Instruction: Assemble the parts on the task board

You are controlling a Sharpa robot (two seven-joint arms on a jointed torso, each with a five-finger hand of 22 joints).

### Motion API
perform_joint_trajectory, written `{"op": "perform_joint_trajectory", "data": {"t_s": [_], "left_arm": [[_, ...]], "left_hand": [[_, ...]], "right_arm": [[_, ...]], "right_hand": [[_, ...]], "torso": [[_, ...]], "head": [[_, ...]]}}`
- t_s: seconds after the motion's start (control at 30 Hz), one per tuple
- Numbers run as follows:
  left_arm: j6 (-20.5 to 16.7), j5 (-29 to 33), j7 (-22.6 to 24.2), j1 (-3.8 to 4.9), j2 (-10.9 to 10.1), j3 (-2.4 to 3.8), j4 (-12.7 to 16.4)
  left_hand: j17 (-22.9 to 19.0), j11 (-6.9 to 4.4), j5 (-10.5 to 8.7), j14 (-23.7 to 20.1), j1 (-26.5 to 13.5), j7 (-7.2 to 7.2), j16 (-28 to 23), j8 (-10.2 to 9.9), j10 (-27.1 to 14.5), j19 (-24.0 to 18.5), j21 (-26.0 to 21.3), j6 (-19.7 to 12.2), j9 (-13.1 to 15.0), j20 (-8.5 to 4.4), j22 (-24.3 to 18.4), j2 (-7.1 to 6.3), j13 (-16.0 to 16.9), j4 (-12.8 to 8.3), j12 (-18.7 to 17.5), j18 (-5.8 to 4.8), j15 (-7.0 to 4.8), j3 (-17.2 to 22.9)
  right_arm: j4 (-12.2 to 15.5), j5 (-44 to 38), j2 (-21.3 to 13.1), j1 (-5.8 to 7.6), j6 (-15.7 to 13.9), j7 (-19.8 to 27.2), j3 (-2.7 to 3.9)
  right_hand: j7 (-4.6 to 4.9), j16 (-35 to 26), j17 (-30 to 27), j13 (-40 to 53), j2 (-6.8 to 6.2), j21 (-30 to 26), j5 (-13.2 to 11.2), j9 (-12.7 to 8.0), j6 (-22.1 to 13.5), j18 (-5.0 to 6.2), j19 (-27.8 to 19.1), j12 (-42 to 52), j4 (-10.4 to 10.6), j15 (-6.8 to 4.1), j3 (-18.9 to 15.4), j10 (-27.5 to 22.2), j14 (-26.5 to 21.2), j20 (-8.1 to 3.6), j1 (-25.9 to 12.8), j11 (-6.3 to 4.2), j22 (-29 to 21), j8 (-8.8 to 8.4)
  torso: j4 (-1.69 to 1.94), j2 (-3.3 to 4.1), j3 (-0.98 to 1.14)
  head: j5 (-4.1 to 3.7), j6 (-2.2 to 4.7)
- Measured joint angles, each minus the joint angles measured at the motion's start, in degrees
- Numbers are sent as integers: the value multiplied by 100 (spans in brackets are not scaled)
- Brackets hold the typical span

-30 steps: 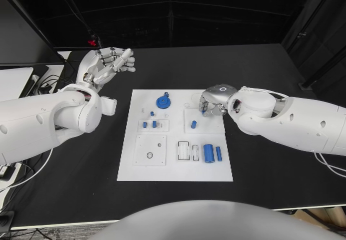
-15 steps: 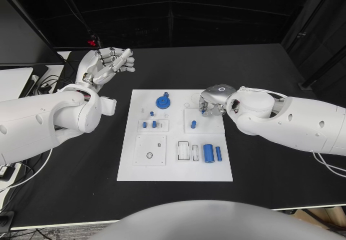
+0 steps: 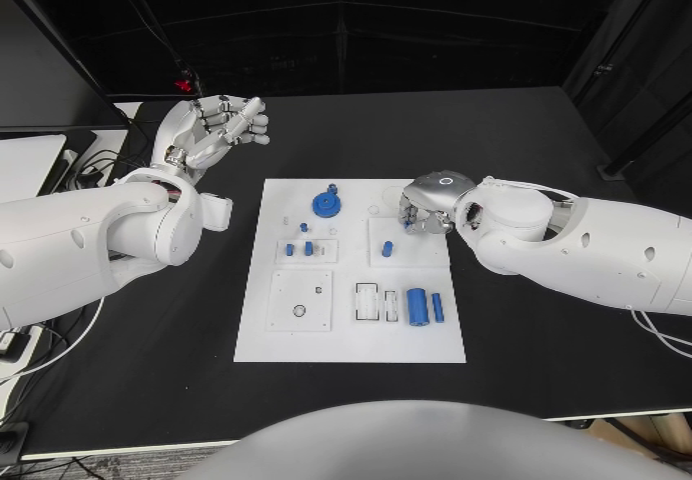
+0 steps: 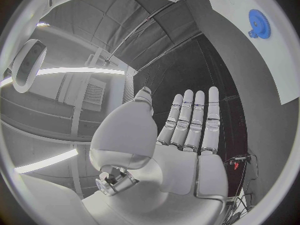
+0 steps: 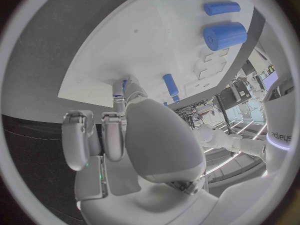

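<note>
Right robot hand [image 3: 423, 208] perhaps slightly shifted.

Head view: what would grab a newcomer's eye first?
The white board mid-table with its blue parts: a gear at the far end, a thick cylinder nearer. The right hand hovers low over the board's far right corner; the left hand is raised open, off the board.

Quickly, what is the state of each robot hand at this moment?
Left robot hand: open, fingers extended, holding nothing, off the task board.
Right robot hand: over the board, fingers curled; whether it holds something cannot be told.
</note>
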Motion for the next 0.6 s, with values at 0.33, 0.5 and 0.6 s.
{"op": "perform_joint_trajectory", "data": {"t_s": [0.33, 0.5, 0.6], "left_arm": [[-2, 1, -5, 0, -1, 0, -14], [-2, 1, -6, 0, 1, 0, -25], [-2, 1, -7, 0, 3, 0, -31]], "left_hand": [[-1, 0, 0, 0, 0, 0, 0, 0, 0, 0, 0, 0, 0, 0, 0, 0, 0, 13, 23, 0, 0, -13], [-1, 0, 0, 0, 0, 0, 0, 0, 0, 0, 0, 0, 0, 0, 0, 0, 0, 14, 23, 0, 0, -13], [-12, -21, 6, 0, 0, -14, 31, 0, 20, 0, 0, 14, 0, 0, 0, 0, 0, 14, 23, 0, 0, -13]], "right_arm": [[65, 5, -75, -14, -217, 67, -7], [84, 5, -89, -15, -318, 88, -7], [103, 2, -96, -15, -390, 101, -8]], "right_hand": [[7, -1, 0, -2, -1, 0, 0, -2, 7, 0, 0, -39, -1, 21, 43, 19, -21, 0, 41, 20, 0, -1], [7, -1, 0, -2, -1, 0, 0, -2, 7, 0, 22, -77, 15, 21, 59, 19, -21, 21, 41, 21, 0, -22], [7, -1, 0, -2, -1, 0, 0, -2, 7, 0, 22, -77, 15, 21, 58, 39, -21, 21, 41, 41, 0, -22]], "torso": [[-2, -3, 0], [-3, -4, -1], [-4, -6, -2]], "head": [[-3, 0], [-15, 0], [-23, 0]]}}
